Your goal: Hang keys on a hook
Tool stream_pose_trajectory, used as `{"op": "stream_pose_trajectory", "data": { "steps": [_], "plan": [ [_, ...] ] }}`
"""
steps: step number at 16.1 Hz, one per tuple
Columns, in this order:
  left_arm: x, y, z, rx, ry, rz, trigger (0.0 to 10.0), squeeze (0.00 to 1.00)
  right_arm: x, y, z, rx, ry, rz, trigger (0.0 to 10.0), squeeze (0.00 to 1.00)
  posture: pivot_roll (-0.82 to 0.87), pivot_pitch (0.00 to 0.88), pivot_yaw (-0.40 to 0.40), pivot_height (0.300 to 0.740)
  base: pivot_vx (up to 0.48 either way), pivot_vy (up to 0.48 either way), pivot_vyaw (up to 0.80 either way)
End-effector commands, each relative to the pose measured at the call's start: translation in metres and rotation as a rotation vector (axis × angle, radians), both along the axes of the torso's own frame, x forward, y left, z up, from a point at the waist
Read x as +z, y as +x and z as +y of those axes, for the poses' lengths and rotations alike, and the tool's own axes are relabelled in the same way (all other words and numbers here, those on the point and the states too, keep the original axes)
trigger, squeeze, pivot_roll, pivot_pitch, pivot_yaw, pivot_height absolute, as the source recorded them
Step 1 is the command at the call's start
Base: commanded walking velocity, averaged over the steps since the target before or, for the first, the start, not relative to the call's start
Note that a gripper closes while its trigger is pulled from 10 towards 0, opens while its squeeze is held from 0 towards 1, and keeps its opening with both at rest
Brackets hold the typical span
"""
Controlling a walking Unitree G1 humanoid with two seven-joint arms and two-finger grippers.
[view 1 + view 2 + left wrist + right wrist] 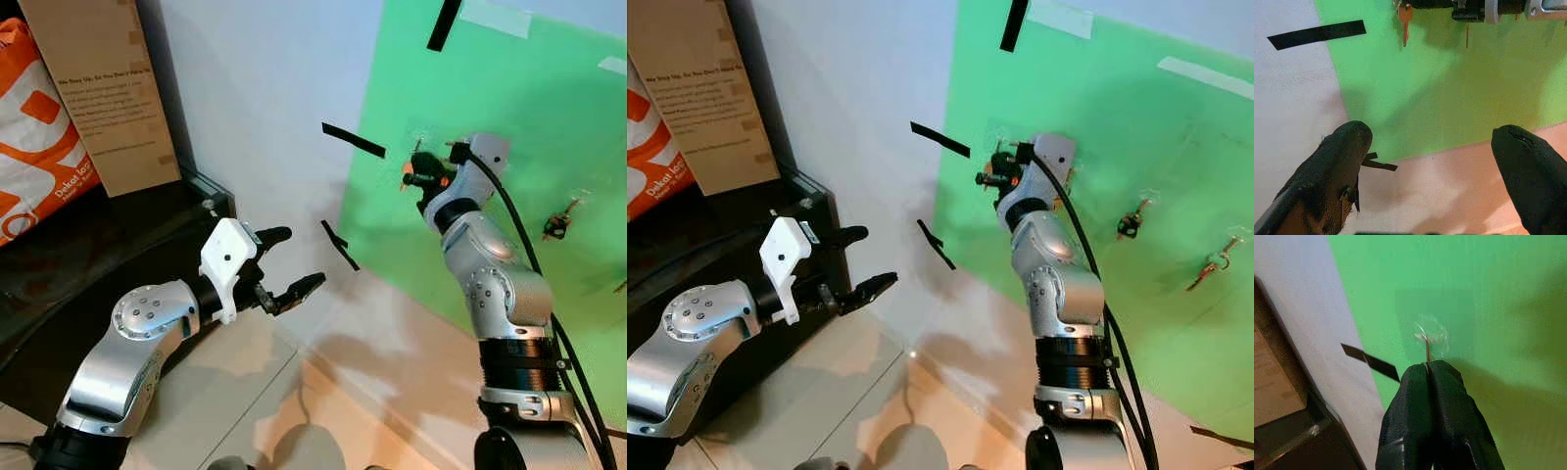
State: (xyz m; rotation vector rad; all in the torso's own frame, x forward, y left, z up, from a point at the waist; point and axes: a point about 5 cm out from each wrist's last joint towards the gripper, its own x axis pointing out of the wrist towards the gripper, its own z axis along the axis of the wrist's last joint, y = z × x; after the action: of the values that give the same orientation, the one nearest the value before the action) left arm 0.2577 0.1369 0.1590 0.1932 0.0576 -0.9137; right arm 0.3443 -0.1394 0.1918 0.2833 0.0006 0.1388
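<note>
My right gripper [419, 176] is raised against the green board [509, 196] on the wall, shut on a set of keys. A copper key [1404, 19] dangles below its fingers. In the right wrist view the black fingertips [1432, 377] pinch a thin metal piece that reaches a clear stick-on hook [1429, 335] on the board. My left gripper [286, 264] hovers open and empty lower left, away from the board, its fingers [1342, 161] spread wide.
Two more sets of keys [1132, 220] [1213, 262] hang further right on the board. Black tape strips [353, 140] mark the white wall. A black cabinet [78, 245] stands to the left, with a cardboard box [98, 88] and an orange bag [29, 147] on it.
</note>
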Motion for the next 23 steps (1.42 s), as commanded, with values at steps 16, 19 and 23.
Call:
{"op": "stream_pose_trajectory", "data": {
  "steps": [16, 19, 23],
  "plan": [
    [0.007, 0.001, -0.004, -0.023, -0.005, -0.020, 10.0, 0.00, -0.006, 0.009, -0.002, -0.077, -0.031, 0.048, 10.0, 0.00, 0.04, 0.000, -0.043, 0.740, 0.000, 0.000, 0.00],
    [0.009, 0.003, -0.004, -0.022, -0.001, -0.022, 10.0, 0.00, -0.015, 0.001, 0.002, 0.005, -0.059, 0.075, 10.0, 0.00, 0.03, 0.000, -0.039, 0.740, 0.000, 0.000, 0.00],
    [0.008, 0.001, -0.003, -0.001, -0.015, -0.029, 10.0, 0.00, 0.006, -0.024, 0.008, 0.228, 0.075, -0.024, 10.0, 0.00, 0.02, 0.000, -0.030, 0.740, 0.000, 0.000, 0.00]
  ]
}}
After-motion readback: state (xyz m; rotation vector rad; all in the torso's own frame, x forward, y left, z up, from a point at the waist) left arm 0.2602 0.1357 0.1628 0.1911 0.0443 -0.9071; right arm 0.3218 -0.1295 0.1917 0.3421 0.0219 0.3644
